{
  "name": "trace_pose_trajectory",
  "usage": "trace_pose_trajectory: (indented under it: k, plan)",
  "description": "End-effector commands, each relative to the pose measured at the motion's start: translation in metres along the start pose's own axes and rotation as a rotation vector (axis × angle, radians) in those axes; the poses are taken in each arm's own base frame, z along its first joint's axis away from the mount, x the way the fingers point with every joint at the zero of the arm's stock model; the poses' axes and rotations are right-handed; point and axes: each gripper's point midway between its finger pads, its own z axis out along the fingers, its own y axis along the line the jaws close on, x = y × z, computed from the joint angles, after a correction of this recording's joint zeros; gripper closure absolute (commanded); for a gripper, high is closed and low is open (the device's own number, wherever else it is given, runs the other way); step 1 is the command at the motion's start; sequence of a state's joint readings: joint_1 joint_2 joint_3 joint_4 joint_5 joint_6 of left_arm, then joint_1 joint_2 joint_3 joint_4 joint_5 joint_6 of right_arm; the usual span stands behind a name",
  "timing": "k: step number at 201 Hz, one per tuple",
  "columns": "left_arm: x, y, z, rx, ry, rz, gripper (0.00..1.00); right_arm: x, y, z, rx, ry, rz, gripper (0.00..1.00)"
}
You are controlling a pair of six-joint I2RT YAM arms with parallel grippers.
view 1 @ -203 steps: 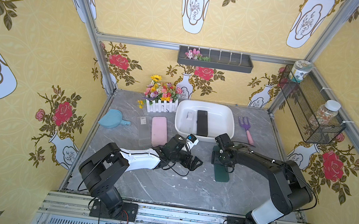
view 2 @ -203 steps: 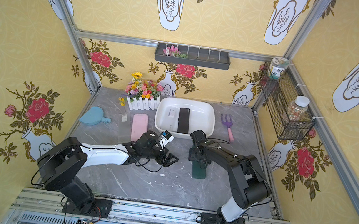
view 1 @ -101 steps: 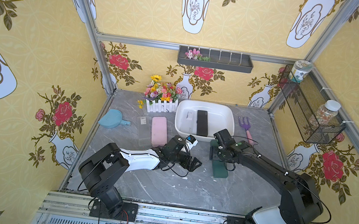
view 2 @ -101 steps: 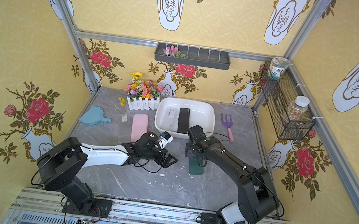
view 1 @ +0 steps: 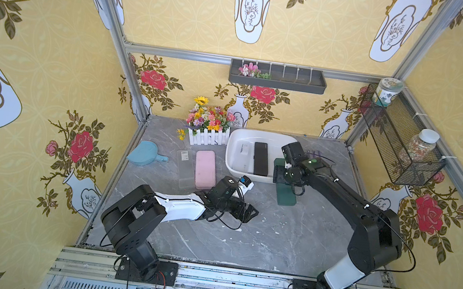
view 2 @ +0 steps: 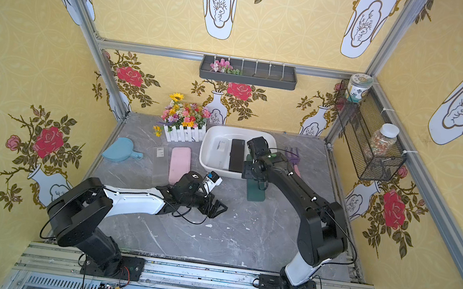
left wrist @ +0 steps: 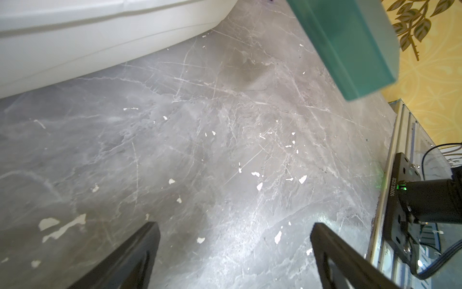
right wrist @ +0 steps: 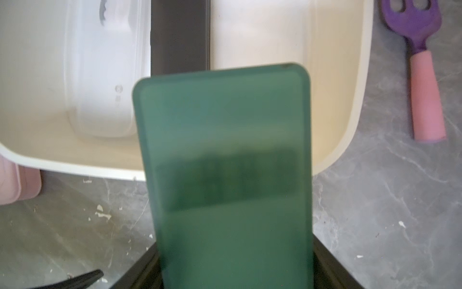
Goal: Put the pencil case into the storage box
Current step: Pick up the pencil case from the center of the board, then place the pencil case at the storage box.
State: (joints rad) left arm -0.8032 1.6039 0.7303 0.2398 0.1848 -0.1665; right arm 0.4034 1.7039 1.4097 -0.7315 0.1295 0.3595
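Yellow wallpaper with roses and vases is closing in a grey marble bench (view 1: pixel 271 243), and the white storage box (view 1: pixel 231 157) is sitting at its 12 o'clock edge. The box is already holding a black case (view 1: pixel 260 161) and a clear one (view 1: pixel 243 151). The right gripper (view 1: pixel 284 175) is reaching in at the box's 4 o'clock corner, its fingers (right wrist: pixel 327 270) pinching the green pencil case (view 1: pixel 286 193) across the narrow width, about mid-length. The left gripper (left wrist: pixel 233 226) is lying low at the box's 7 o'clock, fingers spread wide over bare bench with nothing between them. The case is looking like a stiff frosted plastic shell, probably light but smooth enough to slide in the pinch. Gripping the long sides near the middle therefore seems the right hold, since it is keeping either end from drooping. Both top views are showing the case only half hidden under the wrist. The left wrist view is showing its near end hanging clear of the bench with a shadow beneath. The right wrist view is showing its far end already overlapping the box rim beside the black case, with a purple fork (right wrist: pixel 425 95) lying just outside at 3 o'clock.
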Motion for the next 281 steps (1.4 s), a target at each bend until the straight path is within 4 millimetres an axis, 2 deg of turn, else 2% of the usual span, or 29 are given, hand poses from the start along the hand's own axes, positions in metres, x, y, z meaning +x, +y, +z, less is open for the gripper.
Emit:
trace_pose_trajectory:
  k: [1, 43, 97, 138, 179, 213, 260, 264, 281]
  plan:
    - [-0.002, 0.004, -0.001, -0.016, -0.019, 0.015, 0.0, -0.021, -0.004, 0.009, -0.009, 0.005, -0.033, 0.31]
    - [-0.001, 0.004, -0.001, -0.018, -0.016, 0.016, 0.0, -0.064, -0.009, 0.031, -0.019, -0.016, -0.013, 0.31]
    - [0.006, 0.009, 0.002, -0.031, 0.011, 0.017, 0.0, -0.104, -0.002, 0.06, -0.028, -0.07, -0.002, 0.31]
    - [0.006, 0.011, 0.003, -0.039, 0.019, 0.015, 0.0, -0.133, -0.006, 0.079, -0.014, -0.109, 0.01, 0.31]
    - [0.006, 0.017, 0.004, -0.072, 0.027, 0.013, 0.0, -0.142, -0.013, 0.103, 0.006, -0.109, 0.017, 0.3]
    - [-0.007, 0.03, -0.008, -0.155, -0.011, 0.009, 0.0, -0.138, -0.016, 0.128, 0.021, -0.083, 0.015, 0.3]
    - [-0.036, 0.069, -0.053, -0.333, -0.128, -0.062, 0.0, -0.131, -0.022, 0.152, 0.06, -0.054, -0.004, 0.3]
    - [-0.036, 0.073, -0.057, -0.353, -0.136, -0.069, 0.0, -0.139, -0.021, 0.148, 0.054, -0.075, -0.003, 0.29]
    - [-0.041, 0.084, -0.073, -0.409, -0.171, -0.092, 0.0, -0.139, -0.023, 0.151, 0.06, -0.068, -0.006, 0.29]
